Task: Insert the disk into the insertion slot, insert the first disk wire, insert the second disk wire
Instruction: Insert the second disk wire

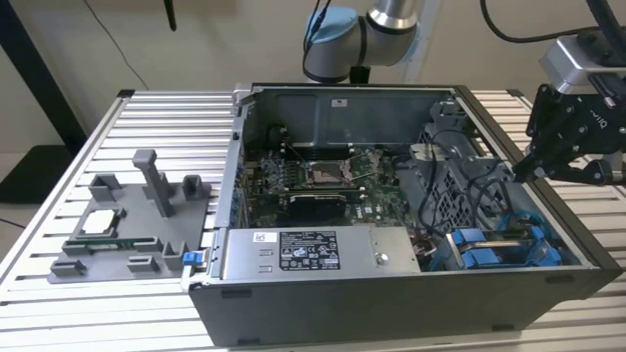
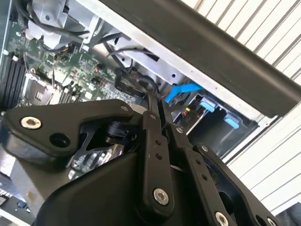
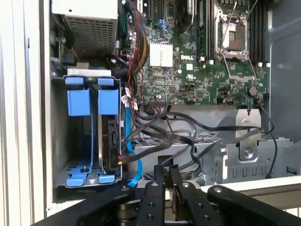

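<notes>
Blue carrier rails mark the insertion slot (image 3: pixel 89 136) at the case's corner, beside the power-supply box (image 1: pixel 313 253). The disk (image 3: pixel 109 136) sits on edge inside that bay, with 1 black cable bundle (image 3: pixel 188 132) running just beside it. Above the case's edge, the gripper (image 3: pixel 164 176) hangs with its jaws pressed together, holding nothing.

1. White label w/ black print (image 1: pixel 308 250) on the grey metal power-supply box: print too small to read.
2. Green circuit board (image 3: pixel 188 80): fine white markings, mostly too small to read.
</notes>
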